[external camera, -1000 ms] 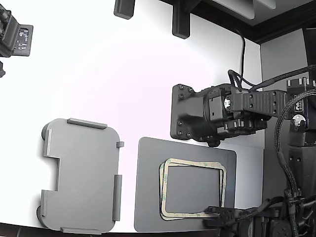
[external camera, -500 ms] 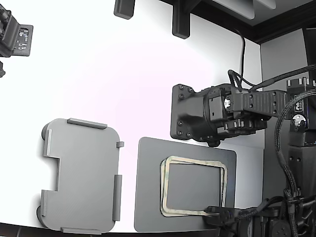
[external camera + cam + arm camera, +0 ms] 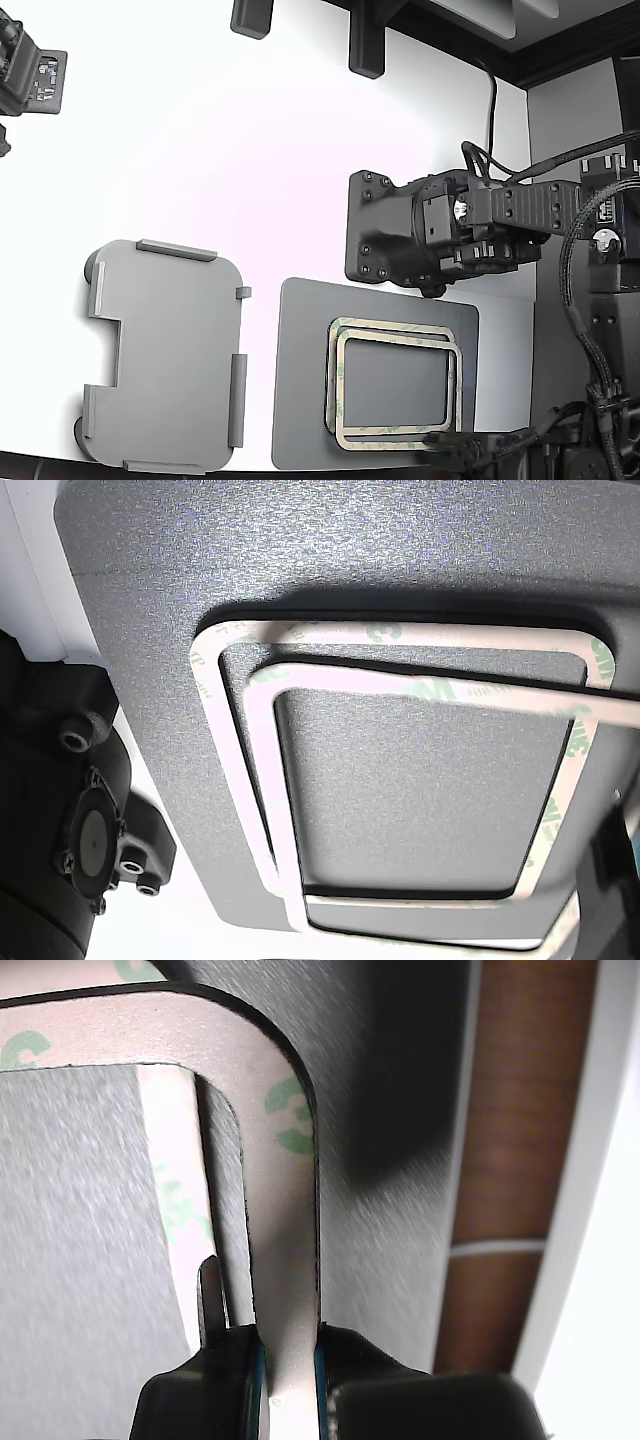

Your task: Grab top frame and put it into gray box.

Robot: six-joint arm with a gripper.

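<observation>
Two cream-beige frames with green blotches lie stacked on a dark gray mat (image 3: 300, 400). My gripper (image 3: 440, 437) (image 3: 290, 1360) is shut on one bar of the top frame (image 3: 340, 390) (image 3: 285, 1210) (image 3: 420, 685), near a rounded corner. That frame sits offset from the lower frame (image 3: 390, 323) (image 3: 170, 1160) (image 3: 400, 632) and casts a shadow on the mat. The light gray box (image 3: 160, 355) lies empty at the exterior view's left, beside the mat.
My black arm's base stands just beyond the mat's far edge, with cables at the exterior view's right. Black fixtures (image 3: 365, 45) stand at the white table's far edge. A brown strip (image 3: 500, 1160) runs past the mat.
The top frame has slid over the lower one toward the exterior view's bottom right and squared up, so both frames now show overlapping. My gripper moved slightly with it.
</observation>
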